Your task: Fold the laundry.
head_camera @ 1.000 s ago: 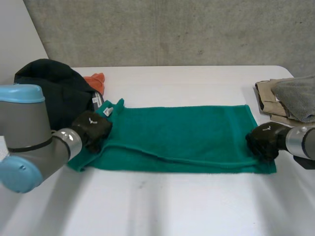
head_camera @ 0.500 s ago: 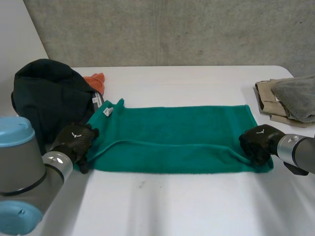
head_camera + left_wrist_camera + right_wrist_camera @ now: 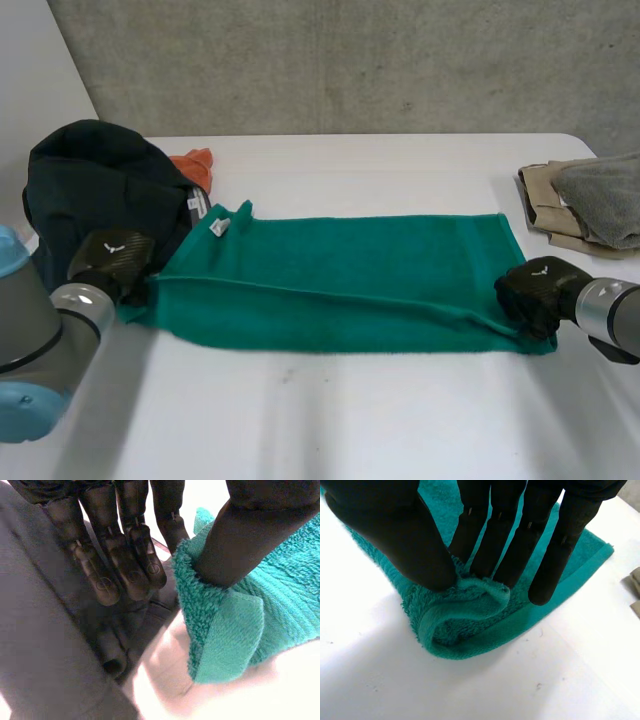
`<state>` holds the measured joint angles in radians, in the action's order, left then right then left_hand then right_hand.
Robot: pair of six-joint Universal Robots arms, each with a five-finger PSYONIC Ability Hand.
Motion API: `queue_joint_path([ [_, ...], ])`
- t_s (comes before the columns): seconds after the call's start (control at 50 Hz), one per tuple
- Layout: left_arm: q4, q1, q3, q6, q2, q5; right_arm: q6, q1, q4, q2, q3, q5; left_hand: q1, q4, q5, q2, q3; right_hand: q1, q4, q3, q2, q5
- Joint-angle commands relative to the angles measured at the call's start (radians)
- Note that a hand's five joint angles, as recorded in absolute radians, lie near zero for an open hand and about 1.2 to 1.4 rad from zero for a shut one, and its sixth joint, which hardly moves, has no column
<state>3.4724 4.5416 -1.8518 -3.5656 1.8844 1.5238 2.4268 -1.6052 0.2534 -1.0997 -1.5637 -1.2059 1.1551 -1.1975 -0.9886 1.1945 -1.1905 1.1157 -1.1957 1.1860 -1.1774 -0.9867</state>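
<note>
Your left hand (image 3: pixel 113 262) just tugged the green towel (image 3: pixel 350 275) taut (right hand (image 3: pixel 535 289) pinches its corner too), so the fold's lining up.

White surface (image 3: pixel 350 420) carries a green towel (image 3: pixel 370 270) across its middle; past the towel's left end a black garment (image 3: pixel 100 190) and orange cloth (image 3: pixel 195 165), past its right end folded beige clothes (image 3: pixel 545 210) (grey cloth (image 3: pixel 600 200) on top)

The towel (image 3: pixel 350 280) is fluffy terry cloth with a flat woven hem; the table (image 3: pixel 400 420) smooth matt white; the far wall (image 3: pixel 350 60) rough concrete.
</note>
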Motion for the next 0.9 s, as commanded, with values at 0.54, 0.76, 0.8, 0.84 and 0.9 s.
queue_joint_path([
  [0.54, -0.501, 0.059, 0.236, -0.07, -0.119, -0.214, -0.173, 0.081, 0.296, -0.114, 0.197, -0.024, 0.241, -0.199, -0.233, 0.202, -0.206, 0.281, -0.201, 0.21, -0.219, -0.235],
  [0.76, -0.169, -0.048, 0.659, -0.116, 0.182, -0.157, 0.076, -0.048, -0.065, 0.096, 0.589, -0.079, 0.241, -0.199, -0.233, 0.202, -0.206, 0.281, -0.201, 0.21, -0.219, -0.235],
  [0.8, -0.092, -0.053, 0.724, -0.081, 0.193, -0.131, 0.132, -0.056, -0.165, 0.104, 0.643, -0.092, 0.241, -0.199, -0.233, 0.202, -0.206, 0.281, -0.201, 0.21, -0.219, -0.235],
  [0.84, 0.056, -0.052, 0.797, -0.008, 0.196, -0.097, 0.229, -0.058, -0.338, 0.098, 0.694, -0.118, 0.241, -0.199, -0.233, 0.202, -0.206, 0.281, -0.201, 0.21, -0.219, -0.235],
  [0.9, 0.209, -0.052, 0.839, 0.074, 0.184, -0.073, 0.337, -0.055, -0.541, 0.074, 0.703, -0.161, 0.241, -0.199, -0.233, 0.202, -0.206, 0.281, -0.201, 0.21, -0.219, -0.235],
])
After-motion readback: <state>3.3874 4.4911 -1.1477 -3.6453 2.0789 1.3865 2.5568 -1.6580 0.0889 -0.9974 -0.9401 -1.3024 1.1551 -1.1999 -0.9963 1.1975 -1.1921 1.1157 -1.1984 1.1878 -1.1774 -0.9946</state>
